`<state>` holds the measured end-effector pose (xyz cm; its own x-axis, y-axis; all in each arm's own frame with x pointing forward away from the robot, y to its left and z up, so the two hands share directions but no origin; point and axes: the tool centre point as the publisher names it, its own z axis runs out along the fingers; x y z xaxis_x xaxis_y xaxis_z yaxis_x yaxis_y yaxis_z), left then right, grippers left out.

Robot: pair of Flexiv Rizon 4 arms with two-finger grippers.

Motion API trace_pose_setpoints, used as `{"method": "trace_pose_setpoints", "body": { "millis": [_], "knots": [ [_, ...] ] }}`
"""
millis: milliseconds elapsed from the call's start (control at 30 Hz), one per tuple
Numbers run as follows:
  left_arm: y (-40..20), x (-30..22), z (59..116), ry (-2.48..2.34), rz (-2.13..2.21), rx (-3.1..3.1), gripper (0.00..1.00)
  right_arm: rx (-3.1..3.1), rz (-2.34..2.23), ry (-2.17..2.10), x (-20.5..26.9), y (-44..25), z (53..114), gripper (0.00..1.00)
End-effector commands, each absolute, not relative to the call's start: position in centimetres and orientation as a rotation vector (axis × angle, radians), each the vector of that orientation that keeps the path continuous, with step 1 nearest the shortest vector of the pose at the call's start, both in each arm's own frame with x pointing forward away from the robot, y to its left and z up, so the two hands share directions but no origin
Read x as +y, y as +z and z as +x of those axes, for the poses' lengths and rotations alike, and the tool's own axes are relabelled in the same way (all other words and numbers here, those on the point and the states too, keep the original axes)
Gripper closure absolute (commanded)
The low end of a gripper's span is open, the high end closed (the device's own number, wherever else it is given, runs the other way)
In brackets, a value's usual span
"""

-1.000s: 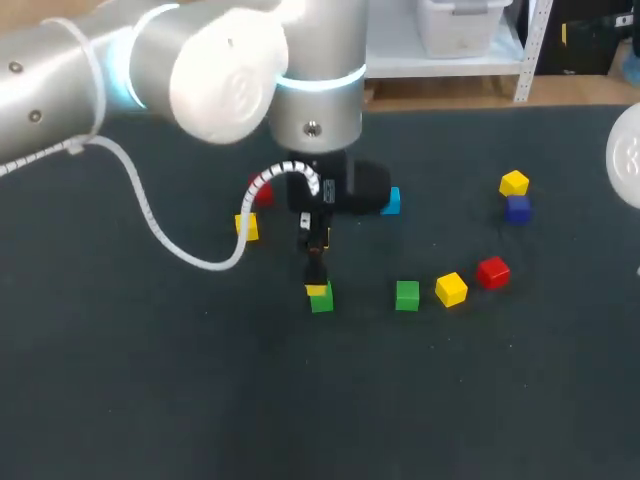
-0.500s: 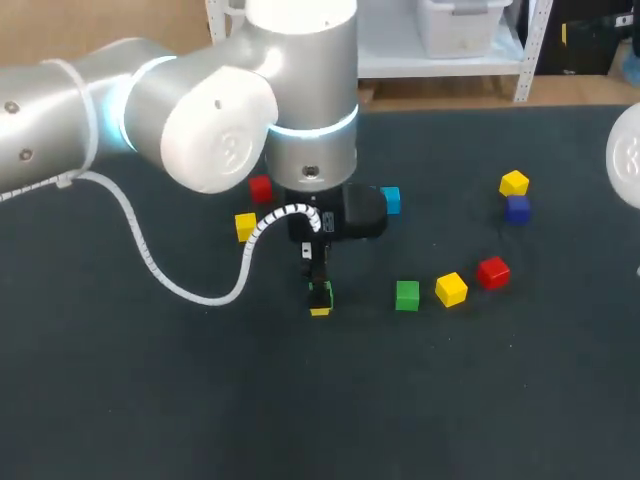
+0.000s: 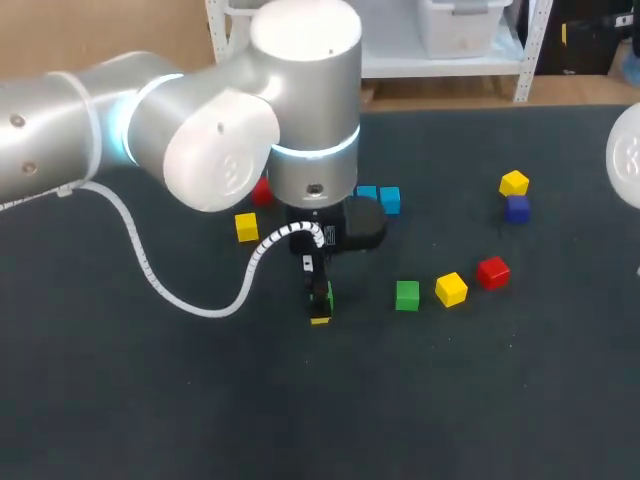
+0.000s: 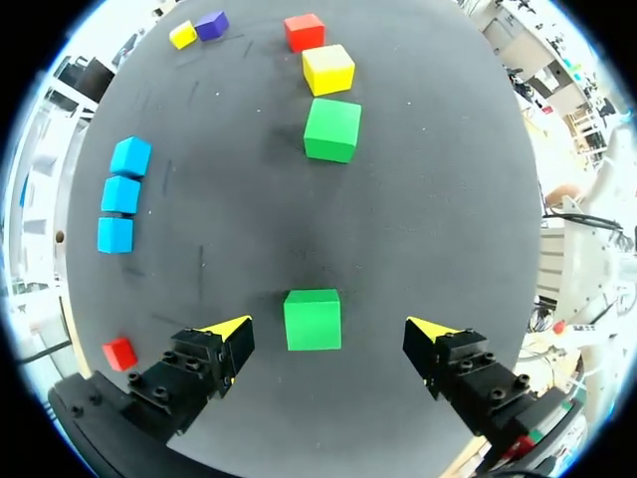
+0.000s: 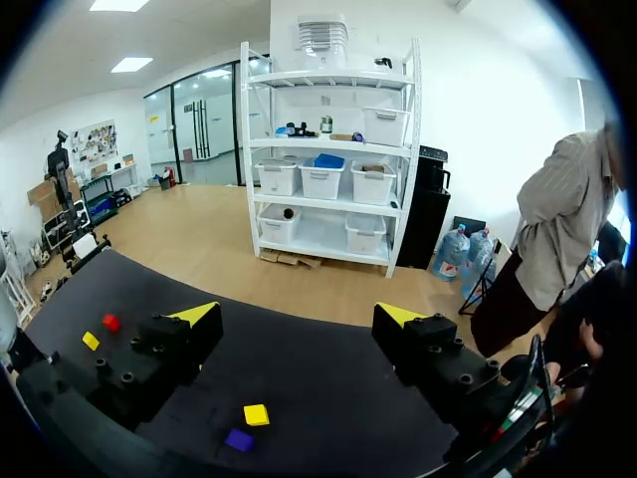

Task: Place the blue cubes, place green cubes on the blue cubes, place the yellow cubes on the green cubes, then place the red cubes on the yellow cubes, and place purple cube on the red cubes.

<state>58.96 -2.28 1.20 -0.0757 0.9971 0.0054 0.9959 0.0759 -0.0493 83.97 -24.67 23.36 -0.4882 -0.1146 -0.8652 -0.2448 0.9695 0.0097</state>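
Observation:
My left gripper [image 3: 319, 304] stands open around a green cube [image 4: 313, 320], which rests on the dark mat midway between the yellow fingertips [image 4: 231, 329] without either touching it. In the head view that cube [image 3: 323, 296] is mostly hidden by the fingers. Ahead of the gripper lie a second green cube [image 4: 332, 129], a yellow one [image 4: 327, 69] and a red one [image 4: 304, 31]. Three blue cubes [image 4: 119, 194] lie in a row off to one side. My right gripper [image 5: 299, 314] is open and empty, high at the table's right, with only a piece of its arm [image 3: 625, 160] in the head view.
A purple cube [image 3: 517, 208] sits against a yellow cube [image 3: 514, 183] at the far right. Another red cube [image 3: 262, 190] and a yellow cube [image 3: 246, 227] lie left of my left arm. My left arm's bulk covers much of the mat's far middle.
My left gripper has come toward the table's near side and lower, so its fingers now straddle the green cube. A second blue cube has come out from behind the wrist.

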Motion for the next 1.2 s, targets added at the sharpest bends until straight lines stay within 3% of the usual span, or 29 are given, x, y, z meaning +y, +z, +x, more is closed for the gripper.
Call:
{"method": "trace_pose_setpoints", "body": {
  "millis": [33, 167, 267, 333, 400, 433, 467, 1200],
  "knots": [
    [0.6, -2.3, 59.1, 0.05, -2.105, -2.284, 0.0, 2.085, -0.255, 0.16, -24.7, 23.4, 84.0, 0.0],
    [0.1, -2.3, 59.3, 0.05, -2.101, -2.278, 0.14, 2.085, -0.255, 0.16, -24.7, 23.4, 84.0, 0.0],
    [0.0, -2.2, 59.4, 0.061, -2.092, -2.283, 0.47, 2.085, -0.255, 0.16, -24.7, 23.4, 84.0, 0.0],
    [0.1, -2.1, 59.4, 0.06, -2.091, -2.29, 0.57, 2.085, -0.255, 0.16, -24.7, 23.4, 84.0, 0.0],
    [0.1, -2.2, 59.4, 0.059, -2.09, -2.292, 0.75, 2.085, -0.255, 0.16, -24.7, 23.4, 84.0, 0.0],
    [0.1, -2.2, 59.4, 0.059, -2.09, -2.294, 0.96, 2.085, -0.255, 0.16, -24.7, 23.4, 84.0, 0.0],
    [0.1, -2.2, 59.4, 0.06, -2.09, -2.293, 1.0, 2.085, -0.255, 0.16, -24.7, 23.4, 84.0, 0.0],
    [4.4, -3.5, 63.6, 0.007, -2.081, -2.123, 1.0, 2.085, -0.255, 0.16, -24.7, 23.4, 84.0, 0.0]
  ]
}}
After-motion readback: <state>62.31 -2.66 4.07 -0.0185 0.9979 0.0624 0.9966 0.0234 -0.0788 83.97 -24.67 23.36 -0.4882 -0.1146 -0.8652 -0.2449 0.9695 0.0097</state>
